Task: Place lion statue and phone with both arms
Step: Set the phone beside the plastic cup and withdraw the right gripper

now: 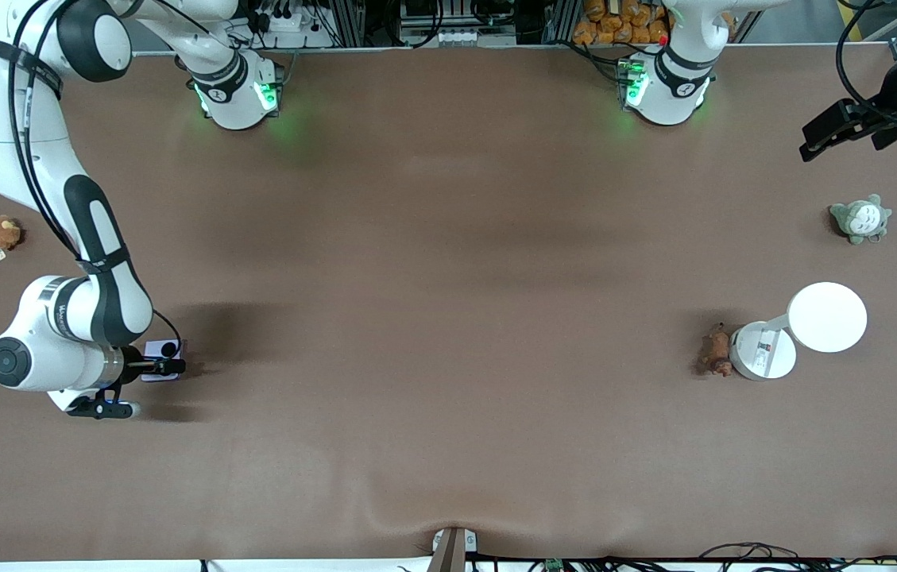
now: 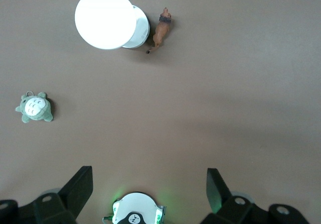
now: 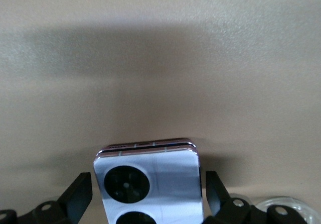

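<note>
The phone (image 1: 163, 349) is pale lavender and lies flat on the table at the right arm's end, its black camera circles facing up. My right gripper (image 1: 166, 363) is down around it. In the right wrist view the phone (image 3: 150, 176) sits between the open fingers (image 3: 77, 191) with a small gap on each side. The lion statue (image 1: 716, 352) is small and brown and lies beside a white lamp's base at the left arm's end; it also shows in the left wrist view (image 2: 161, 29). My left gripper (image 1: 829, 131) is open and empty, high over that end.
The white lamp (image 1: 763, 350) with a round head (image 1: 827, 317) stands touching or nearly touching the lion. A grey-green plush (image 1: 860, 218) sits farther from the front camera than the lamp. A round brown plush with a tag (image 1: 1, 233) sits near the table edge at the right arm's end.
</note>
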`<state>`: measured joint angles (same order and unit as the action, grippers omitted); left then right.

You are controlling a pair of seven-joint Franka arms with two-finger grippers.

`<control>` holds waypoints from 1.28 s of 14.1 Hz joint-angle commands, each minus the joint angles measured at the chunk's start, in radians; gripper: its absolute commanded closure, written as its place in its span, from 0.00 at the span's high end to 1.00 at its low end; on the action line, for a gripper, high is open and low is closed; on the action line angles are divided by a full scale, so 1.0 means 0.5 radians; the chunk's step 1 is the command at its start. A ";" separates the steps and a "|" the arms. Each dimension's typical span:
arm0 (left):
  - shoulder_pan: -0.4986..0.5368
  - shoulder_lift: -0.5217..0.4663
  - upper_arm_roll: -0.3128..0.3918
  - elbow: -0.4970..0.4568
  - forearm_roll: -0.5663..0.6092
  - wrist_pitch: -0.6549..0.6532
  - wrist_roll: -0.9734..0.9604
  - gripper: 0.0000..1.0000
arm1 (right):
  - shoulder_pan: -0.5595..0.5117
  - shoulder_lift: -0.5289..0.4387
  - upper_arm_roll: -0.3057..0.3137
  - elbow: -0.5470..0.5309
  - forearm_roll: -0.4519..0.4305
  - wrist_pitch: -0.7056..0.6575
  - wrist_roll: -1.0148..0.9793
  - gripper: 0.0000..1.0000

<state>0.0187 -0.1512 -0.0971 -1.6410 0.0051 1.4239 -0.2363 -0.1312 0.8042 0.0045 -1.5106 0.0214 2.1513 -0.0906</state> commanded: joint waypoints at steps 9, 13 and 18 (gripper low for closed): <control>-0.013 -0.044 0.007 -0.071 -0.029 0.021 0.049 1.00 | 0.063 -0.932 0.034 0.018 -0.116 -0.583 0.028 1.00; -0.007 -0.026 0.010 -0.059 -0.029 0.024 0.049 1.00 | 0.088 -1.362 0.040 -0.004 -0.104 -1.095 0.055 1.00; -0.019 -0.001 0.004 -0.025 -0.065 0.027 0.071 1.00 | 0.253 -1.581 -0.147 -0.007 -0.058 -1.351 0.095 1.00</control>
<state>0.0143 -0.1564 -0.0981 -1.6648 -0.0059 1.4320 -0.2218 -0.0375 0.0399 -0.0151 -1.4743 -0.0110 1.4662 -0.0578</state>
